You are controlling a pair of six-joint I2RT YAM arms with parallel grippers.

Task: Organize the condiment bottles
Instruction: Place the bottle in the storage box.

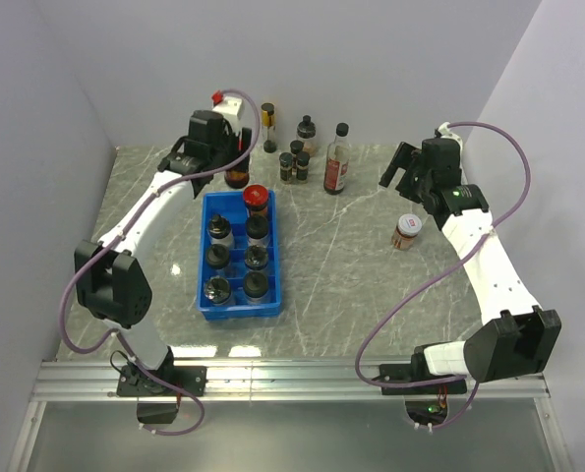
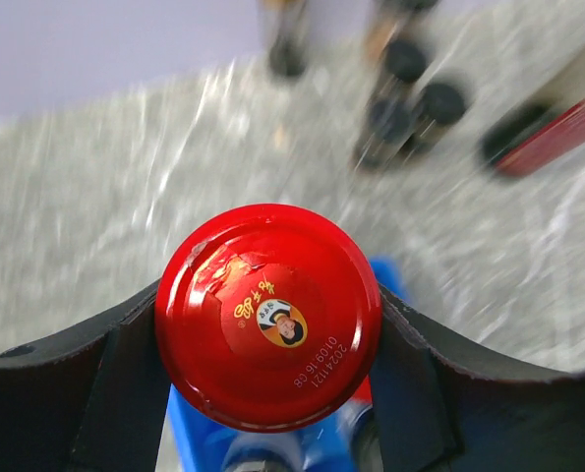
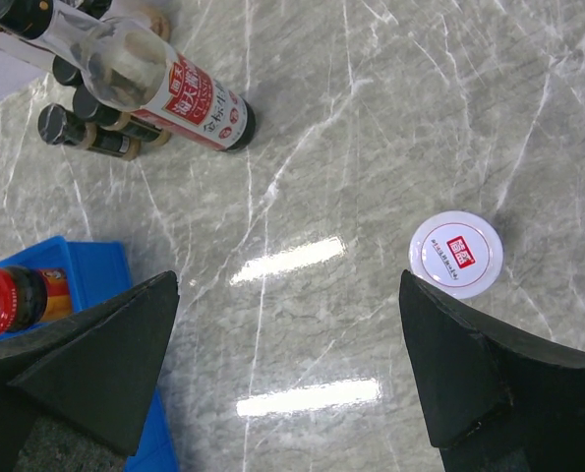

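At the far left corner of the blue tray point(image 1: 235, 307), the left gripper point(image 2: 267, 329) is clamped on the cap of a red-capped jar point(image 2: 267, 295), with the tray's blue showing beneath it. A second red-capped jar point(image 1: 256, 197) and several black-capped jars point(image 1: 257, 258) stand in the compartments. Over the right of the counter point(image 1: 341, 265), the right gripper point(image 3: 288, 285) hangs wide open near a white-capped jar point(image 1: 407, 231). A tall sauce bottle point(image 1: 337, 162) stands far back.
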